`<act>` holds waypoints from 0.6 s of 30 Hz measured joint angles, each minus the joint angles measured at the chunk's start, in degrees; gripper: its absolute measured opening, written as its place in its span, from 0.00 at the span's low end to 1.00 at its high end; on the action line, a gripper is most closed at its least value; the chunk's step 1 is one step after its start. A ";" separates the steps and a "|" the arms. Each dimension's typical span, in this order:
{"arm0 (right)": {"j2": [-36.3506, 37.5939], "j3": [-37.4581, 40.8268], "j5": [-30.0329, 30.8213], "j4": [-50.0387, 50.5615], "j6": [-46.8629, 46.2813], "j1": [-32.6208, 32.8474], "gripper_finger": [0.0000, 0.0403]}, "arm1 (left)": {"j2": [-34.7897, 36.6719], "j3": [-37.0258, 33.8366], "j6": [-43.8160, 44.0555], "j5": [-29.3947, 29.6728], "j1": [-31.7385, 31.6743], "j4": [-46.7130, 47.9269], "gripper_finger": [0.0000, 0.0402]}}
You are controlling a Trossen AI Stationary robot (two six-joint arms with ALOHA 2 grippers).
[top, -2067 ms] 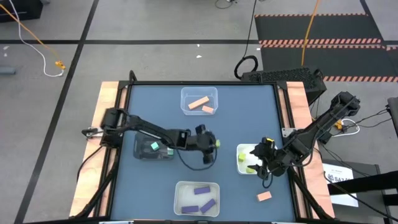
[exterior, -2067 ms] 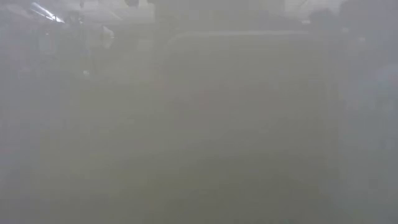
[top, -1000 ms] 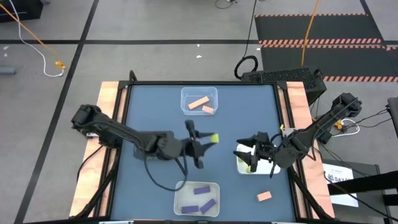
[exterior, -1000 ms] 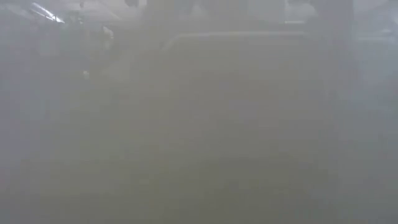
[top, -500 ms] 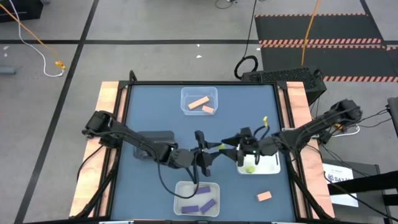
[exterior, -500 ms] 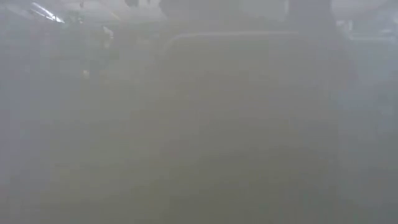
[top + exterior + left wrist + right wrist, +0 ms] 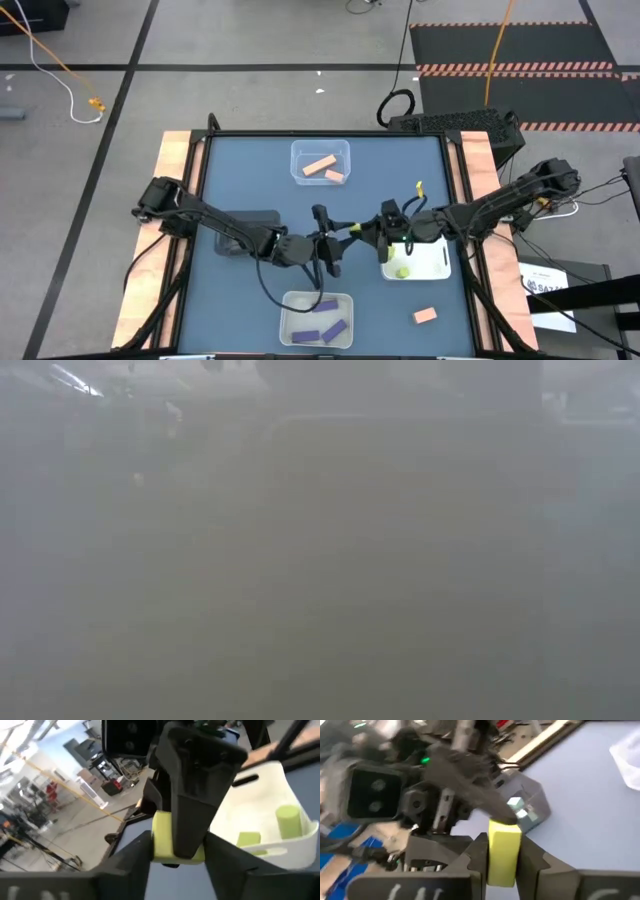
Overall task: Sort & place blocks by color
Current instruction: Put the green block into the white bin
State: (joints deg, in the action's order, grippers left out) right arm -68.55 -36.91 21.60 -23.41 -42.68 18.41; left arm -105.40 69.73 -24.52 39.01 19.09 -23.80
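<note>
A yellow-green block point(image 7: 352, 230) hangs in the air over the middle of the table, between my two grippers. My left gripper point(image 7: 338, 238) comes at it from the table's left and my right gripper point(image 7: 366, 232) from the right; the right one is shut on it, the left one is opening. Right of them stands a white tray point(image 7: 432, 266) with two yellow-green pieces point(image 7: 289, 821) resting on its floor. One orange block point(image 7: 425, 315) lies flat on the table near the front right. The low view shows only haze. My left gripper has the block's two side faces point(image 7: 161, 842) between its two fingers point(image 7: 131, 855), reaching level from the table's left. The block is lifted clear of the table. My right gripper's finger covers much of the block in this view. My right gripper pinches the block's two broad faces point(image 7: 503, 851) between its two fingers point(image 7: 479, 854), coming level from the table's right. The block lies level between them, its far end point(image 7: 505, 827) sticking out toward the left gripper's fingers. It is clear of the table.
A clear tray point(image 7: 320, 162) with two orange blocks stands at the far middle. Another clear tray point(image 7: 318, 318) with purple blocks stands at the near middle. A black container point(image 7: 250, 225) lies under the left arm.
My right gripper has left the white tray, gone toward the table's left to the block, and shut on it. My left gripper, carrying the block in the air, has risen and begun to open.
</note>
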 joint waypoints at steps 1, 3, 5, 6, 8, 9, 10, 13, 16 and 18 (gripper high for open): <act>0.47 0.00 -0.97 -0.12 1.56 -0.12 0.10 | 0.01 0.00 1.12 0.42 0.05 -0.43 0.46; 1.35 0.07 -1.76 0.13 3.88 -0.20 0.10 | 0.06 0.00 2.88 2.65 0.33 -0.76 0.56; 2.12 0.07 -2.13 0.28 6.62 -0.13 0.10 | 0.10 0.02 5.85 4.32 0.51 -0.74 0.64; 2.73 0.11 -2.09 0.29 8.96 -0.10 0.10 | 0.10 0.02 7.45 4.81 0.57 -0.72 0.67; 3.94 0.11 -2.20 -0.60 15.92 -0.08 0.10 | 0.10 0.02 10.52 6.40 0.59 -0.47 0.72; 4.61 0.09 -2.16 -0.75 19.99 -0.09 0.10 | 0.10 0.02 12.21 7.01 0.59 -0.47 0.74; 5.09 0.09 -2.04 -0.69 24.08 -0.09 0.10 | 0.10 0.02 14.19 7.41 0.59 -0.41 0.75; 5.93 0.11 -2.27 -1.98 34.66 0.39 0.10 | 0.10 0.02 20.78 7.54 0.59 -0.08 0.77; 6.33 0.09 -2.46 -4.92 42.06 1.09 0.10 | 0.10 0.02 25.35 7.54 0.59 0.13 0.77; 6.42 0.09 -2.42 -6.49 44.93 1.60 0.10 | 0.10 0.02 27.05 7.54 0.59 0.50 0.76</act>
State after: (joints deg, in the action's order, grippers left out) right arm -62.13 -36.82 19.18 -29.90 2.25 20.01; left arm -105.30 69.76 2.53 46.54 19.68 -23.29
